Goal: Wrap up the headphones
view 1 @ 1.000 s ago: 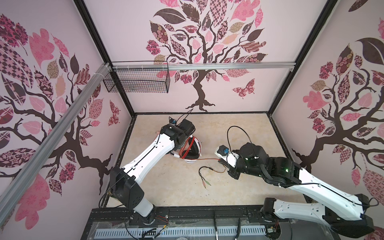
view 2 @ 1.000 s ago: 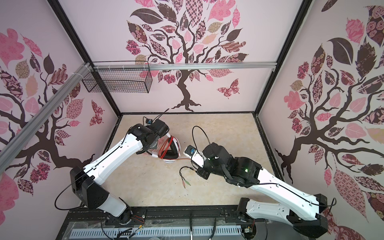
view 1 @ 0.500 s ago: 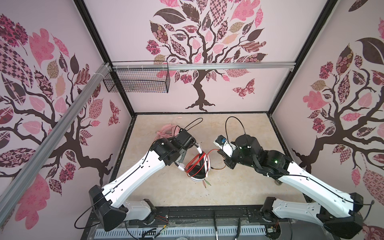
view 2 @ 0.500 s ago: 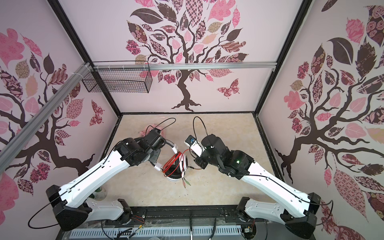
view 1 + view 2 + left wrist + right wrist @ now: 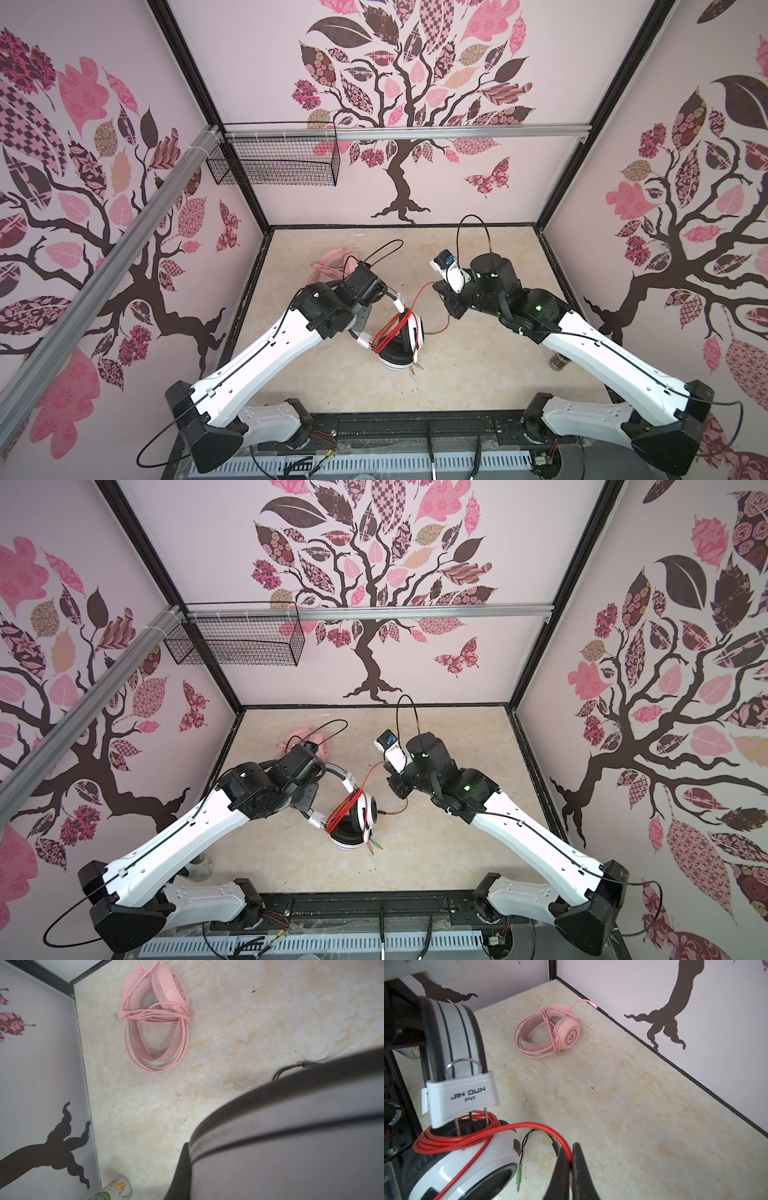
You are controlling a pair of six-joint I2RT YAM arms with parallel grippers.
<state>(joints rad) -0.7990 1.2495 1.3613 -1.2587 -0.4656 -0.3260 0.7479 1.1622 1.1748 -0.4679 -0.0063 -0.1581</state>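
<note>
- Wrapping in progress: your left gripper (image 5: 360,322) is closed on the band of the white-and-black over-ear headset (image 5: 461,1093), band uppermost, apparently so the frame serves as a spool.
- Just beside that headset, your right gripper (image 5: 571,1159) pinches the orange-red cable (image 5: 529,1126), likely to hold the free run taut; several turns circle the yokes.
- Well beyond that headset, the pale pink wired headset (image 5: 568,1036) lies on the beige marbled table (image 5: 643,1126), cable bundled around it.
</note>
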